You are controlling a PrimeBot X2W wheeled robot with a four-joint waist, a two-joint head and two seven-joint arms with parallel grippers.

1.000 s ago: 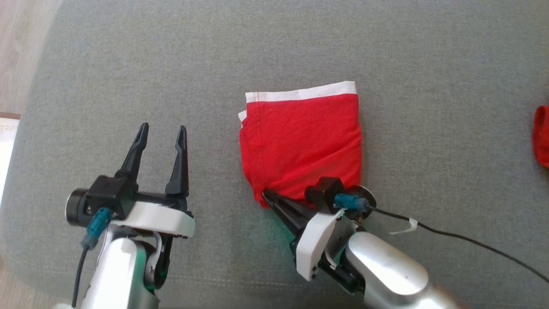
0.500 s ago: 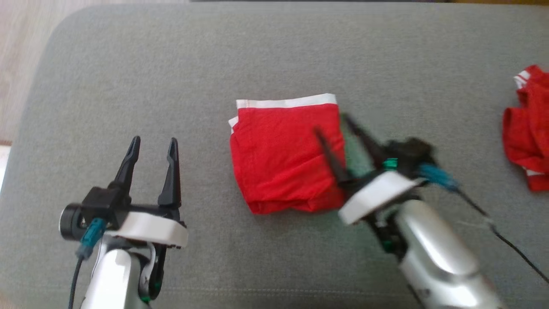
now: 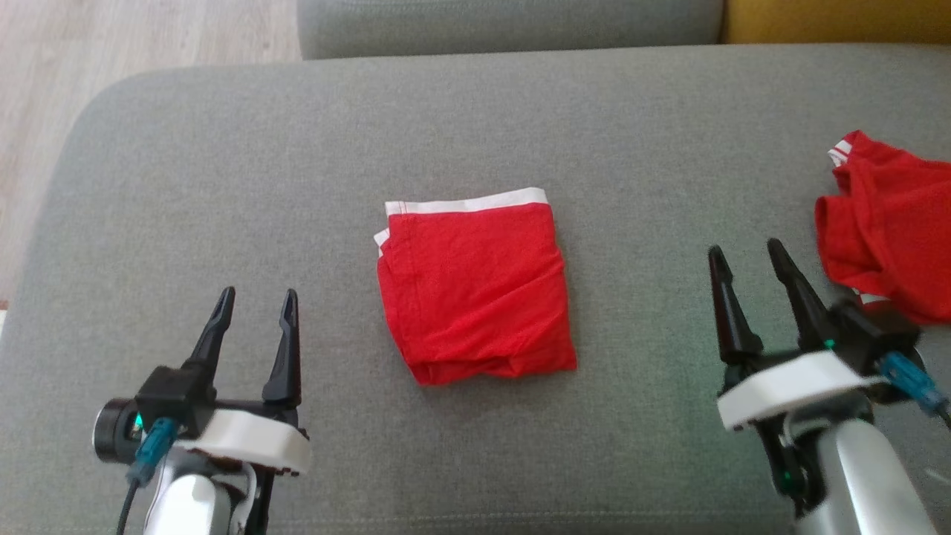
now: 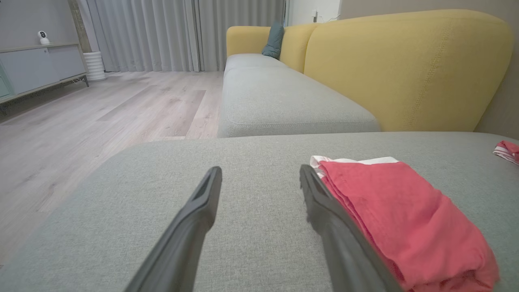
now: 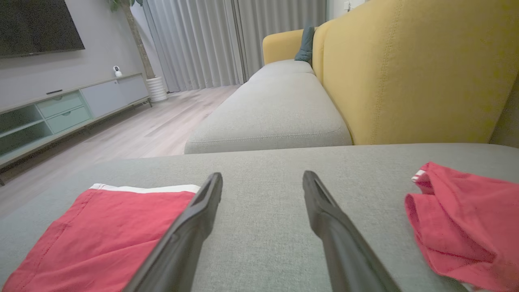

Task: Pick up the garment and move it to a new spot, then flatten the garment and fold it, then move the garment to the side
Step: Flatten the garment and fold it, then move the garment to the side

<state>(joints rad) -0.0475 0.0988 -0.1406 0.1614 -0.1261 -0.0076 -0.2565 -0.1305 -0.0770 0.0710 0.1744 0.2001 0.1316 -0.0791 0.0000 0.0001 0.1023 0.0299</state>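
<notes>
Head view; garment point(image 3: 475, 290) fore-aft (waistband point(image 3: 468, 204) far)

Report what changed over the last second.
The right gripper let go of the folded garment at its near corner, opened and drew back to the right, clear of it. The whole view shifted too, as the camera moved. The left gripper stayed open; the garment stayed folded on the cushion.

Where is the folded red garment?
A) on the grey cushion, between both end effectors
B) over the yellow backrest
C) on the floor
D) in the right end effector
A: the folded red garment lies on the grey cushion, apart from the open left end effector and right end effector.
</notes>
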